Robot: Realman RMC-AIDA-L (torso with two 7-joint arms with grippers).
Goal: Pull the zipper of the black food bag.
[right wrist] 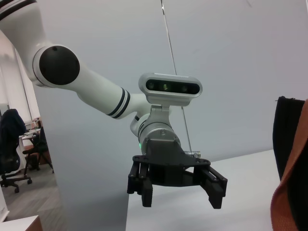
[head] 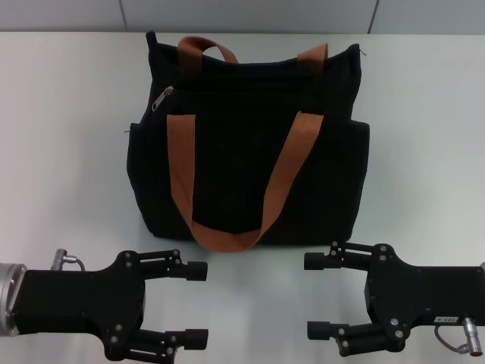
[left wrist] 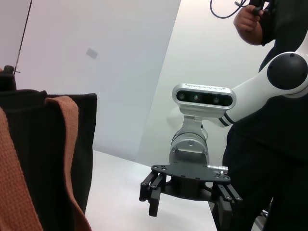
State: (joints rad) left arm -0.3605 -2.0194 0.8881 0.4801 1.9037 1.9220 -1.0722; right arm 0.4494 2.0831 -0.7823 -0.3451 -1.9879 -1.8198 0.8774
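Note:
The black food bag (head: 246, 144) stands upright mid-table, with two orange-brown handles (head: 284, 178), one hanging down its front. The zipper (head: 163, 98), a small silver pull tab, lies at the upper left of the bag's front. My left gripper (head: 197, 305) is open and empty on the near left, in front of the bag and apart from it. My right gripper (head: 313, 296) is open and empty on the near right. The left wrist view shows the bag's side (left wrist: 43, 159) and the right gripper (left wrist: 185, 202). The right wrist view shows the bag's edge (right wrist: 288, 125) and the left gripper (right wrist: 178, 192).
The white table (head: 68, 152) runs out to both sides of the bag. A pale wall (head: 242, 15) stands behind it. A person in dark clothes (left wrist: 279, 144) stands beyond the right arm in the left wrist view.

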